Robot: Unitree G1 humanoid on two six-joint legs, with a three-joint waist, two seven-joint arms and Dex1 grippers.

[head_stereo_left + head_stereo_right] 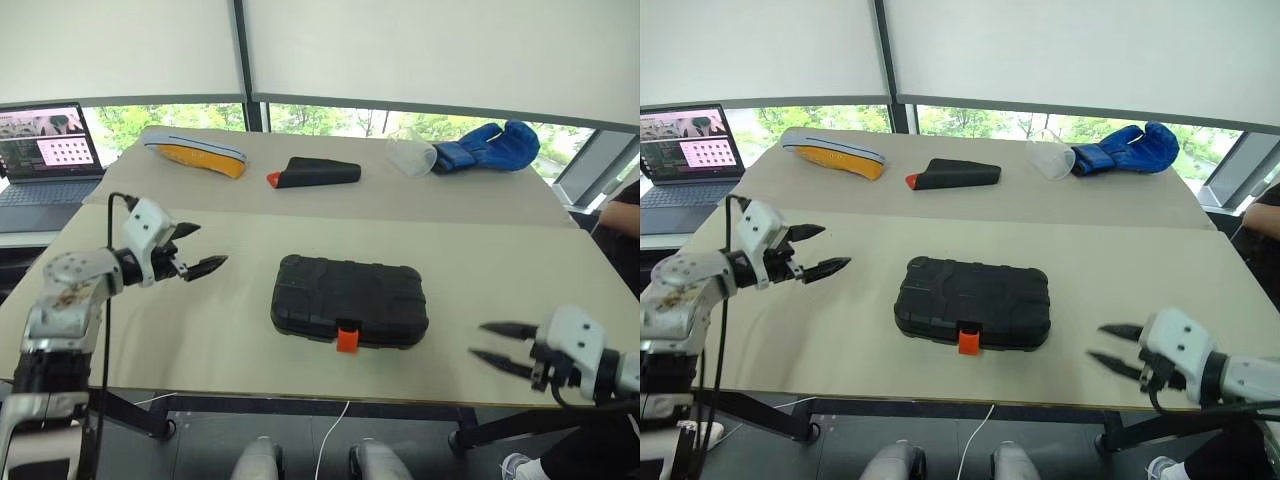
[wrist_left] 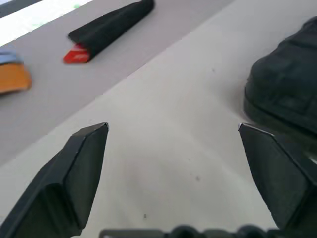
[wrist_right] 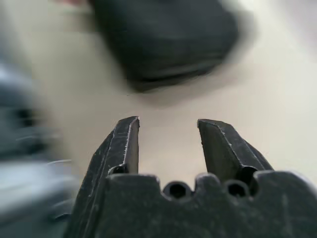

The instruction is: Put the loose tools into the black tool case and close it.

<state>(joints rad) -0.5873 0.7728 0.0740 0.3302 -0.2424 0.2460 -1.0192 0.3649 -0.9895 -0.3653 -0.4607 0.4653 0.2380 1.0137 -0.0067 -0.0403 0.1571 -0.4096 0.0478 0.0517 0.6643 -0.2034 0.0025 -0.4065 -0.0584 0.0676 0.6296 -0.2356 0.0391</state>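
flanking shut black tool case point(image 1: 349, 300) mid-table, both pincers apart, clear of it

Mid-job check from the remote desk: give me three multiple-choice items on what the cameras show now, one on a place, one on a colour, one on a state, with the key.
1. Where does the black pouch with the orange tip lie?
A. On the far table, between the orange-soled insole and the blue glove
B. On top of the case
C. In the right gripper

2. What colour is the latch on the black tool case?
A. Blue
B. Orange
C. White

3. What state is the case in?
A. Wide open
B. Closed, lid down
C. Tipped on its edge

Key: 1 A, the pouch sits on the far table between those two. 2 B, the small tab on the case's near edge is orange. 3 B, the lid lies flat, and the left gripper and right gripper both stand apart from it, open and empty.
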